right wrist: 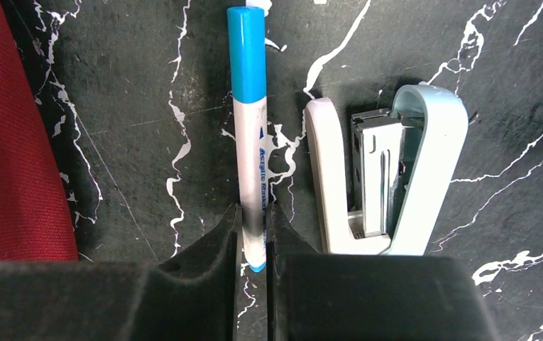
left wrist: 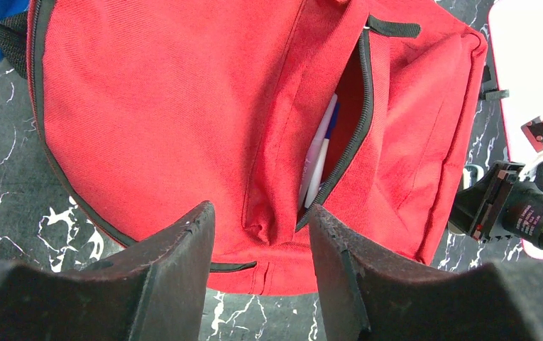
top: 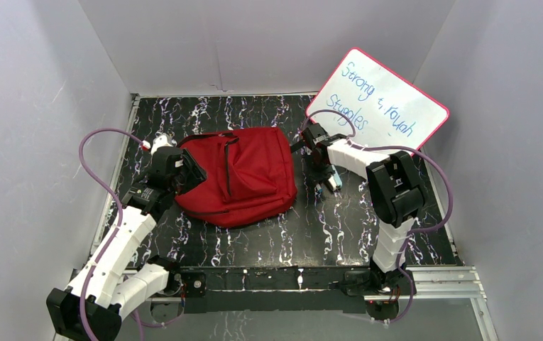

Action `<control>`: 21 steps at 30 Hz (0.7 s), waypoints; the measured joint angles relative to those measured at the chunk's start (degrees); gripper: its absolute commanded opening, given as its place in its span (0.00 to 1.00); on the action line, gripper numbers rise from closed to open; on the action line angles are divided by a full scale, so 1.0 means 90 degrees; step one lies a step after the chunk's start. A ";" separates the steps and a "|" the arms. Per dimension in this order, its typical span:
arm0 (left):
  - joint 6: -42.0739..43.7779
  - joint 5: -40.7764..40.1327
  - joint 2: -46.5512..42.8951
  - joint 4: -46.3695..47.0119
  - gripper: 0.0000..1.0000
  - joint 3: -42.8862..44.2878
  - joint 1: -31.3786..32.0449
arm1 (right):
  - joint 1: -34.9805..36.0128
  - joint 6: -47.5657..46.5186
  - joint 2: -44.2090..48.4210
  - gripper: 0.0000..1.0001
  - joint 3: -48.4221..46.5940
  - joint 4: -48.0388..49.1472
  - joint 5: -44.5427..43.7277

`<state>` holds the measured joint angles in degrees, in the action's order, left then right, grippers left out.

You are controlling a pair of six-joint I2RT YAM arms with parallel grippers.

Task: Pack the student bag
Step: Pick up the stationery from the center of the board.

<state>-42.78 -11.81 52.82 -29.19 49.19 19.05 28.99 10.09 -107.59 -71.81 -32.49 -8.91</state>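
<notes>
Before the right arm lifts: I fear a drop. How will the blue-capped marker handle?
The marker looks stiff and light. Its smooth round barrel may swivel, since the right gripper pinches only one end. Dropped, it probably rolls.

A student bag (top: 243, 177) on the table (top: 325, 234), marker (right wrist: 250, 135) and stapler (right wrist: 389, 177) just right of it, whiteboard (top: 389, 99) behind them
</notes>
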 measured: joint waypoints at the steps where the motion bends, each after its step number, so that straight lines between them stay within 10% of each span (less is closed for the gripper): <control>1: 0.0000 0.0010 0.0000 0.0000 0.50 0.0000 0.0000 | 0.0000 0.0005 0.0000 0.04 0.0000 0.0000 -0.0017; 21: -0.0104 0.2484 0.1071 0.1523 0.54 0.0563 0.0185 | 0.0979 0.1634 0.2458 0.00 -0.0175 0.0690 0.1664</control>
<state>-43.72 10.55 62.46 -15.49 54.26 20.71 37.80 24.80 -85.47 -73.38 -26.28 6.07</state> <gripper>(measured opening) 0.519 0.054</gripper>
